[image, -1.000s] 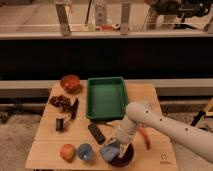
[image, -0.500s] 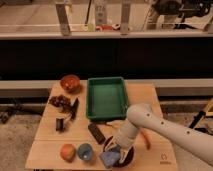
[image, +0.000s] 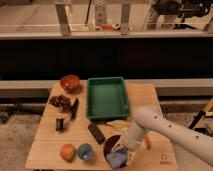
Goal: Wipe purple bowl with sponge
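The purple bowl (image: 111,145) sits at the front edge of the wooden table, right of centre. My arm reaches in from the right, and my gripper (image: 120,154) is down inside the bowl. It is shut on the light blue sponge (image: 116,159), which presses against the bowl's inner front side. The arm hides the right part of the bowl.
A small blue cup (image: 85,151) and an orange fruit (image: 67,151) stand just left of the bowl. A dark bar (image: 96,133) lies behind it. A green tray (image: 106,97) is at the centre back, an orange-brown bowl (image: 70,82) at the back left, with grapes (image: 60,101) beside it.
My gripper has shifted a little inside the bowl with the sponge, first left and down, then back right. Everything else stays where it was.
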Robot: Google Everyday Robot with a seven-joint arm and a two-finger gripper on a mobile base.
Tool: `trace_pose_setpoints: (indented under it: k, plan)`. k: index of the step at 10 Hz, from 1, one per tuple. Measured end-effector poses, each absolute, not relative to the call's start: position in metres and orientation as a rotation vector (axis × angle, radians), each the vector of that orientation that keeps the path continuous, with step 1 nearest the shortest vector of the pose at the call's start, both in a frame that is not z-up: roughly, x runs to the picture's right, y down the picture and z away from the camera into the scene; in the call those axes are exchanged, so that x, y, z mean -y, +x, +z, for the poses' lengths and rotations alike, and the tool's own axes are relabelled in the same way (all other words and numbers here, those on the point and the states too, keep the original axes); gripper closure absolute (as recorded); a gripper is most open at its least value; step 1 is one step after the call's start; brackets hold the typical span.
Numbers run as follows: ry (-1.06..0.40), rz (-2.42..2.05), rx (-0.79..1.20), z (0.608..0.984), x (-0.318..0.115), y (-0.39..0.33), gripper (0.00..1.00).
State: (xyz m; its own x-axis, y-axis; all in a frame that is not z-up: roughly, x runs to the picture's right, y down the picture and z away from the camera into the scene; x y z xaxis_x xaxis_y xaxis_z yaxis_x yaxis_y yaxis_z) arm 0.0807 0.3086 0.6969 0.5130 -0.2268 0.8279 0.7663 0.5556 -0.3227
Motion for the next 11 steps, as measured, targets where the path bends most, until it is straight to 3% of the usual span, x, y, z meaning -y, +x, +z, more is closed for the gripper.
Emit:
trace_pose_setpoints:
  k: [11]
  plan:
    - [-0.766, -0.672, 0.8, 0.7074, -0.3009, 0.0797, 1.0]
